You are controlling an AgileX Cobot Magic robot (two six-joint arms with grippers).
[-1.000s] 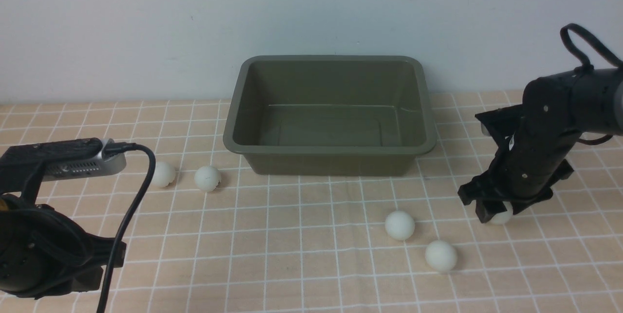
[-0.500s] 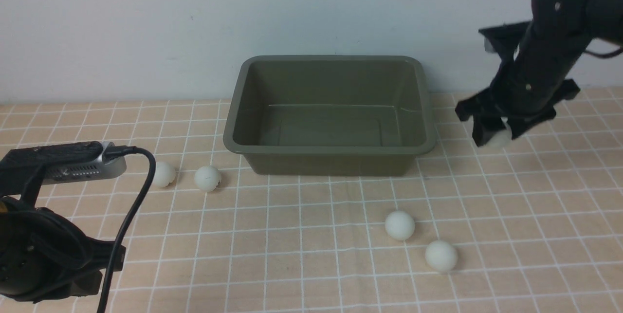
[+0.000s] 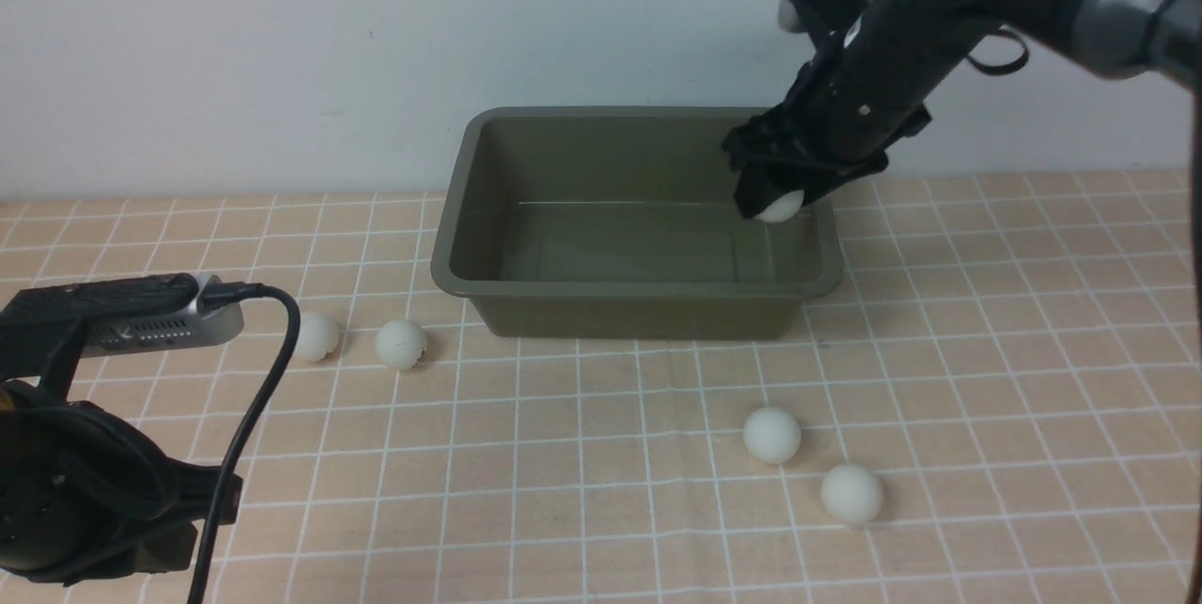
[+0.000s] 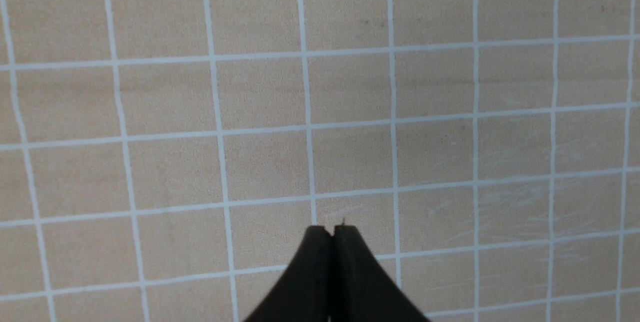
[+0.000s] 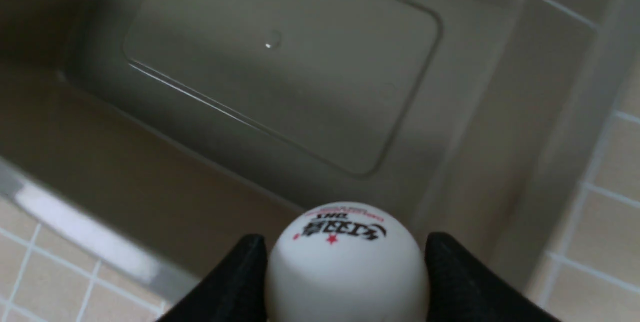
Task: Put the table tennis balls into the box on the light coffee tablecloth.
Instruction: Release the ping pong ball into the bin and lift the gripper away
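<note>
Front view: my right gripper (image 3: pixel 778 198), clamped on a ball (image 3: pixel 782 207), hangs over the box (image 3: pixel 620 313) at its three-o'clock end; next I should release.

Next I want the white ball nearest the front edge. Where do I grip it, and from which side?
Grip the small matte white ball across its widest middle, coming straight down from above: it is a smooth sphere lying free on the peach-tan checked cloth. Turn the jaws to miss the neighbouring white ball.
</note>
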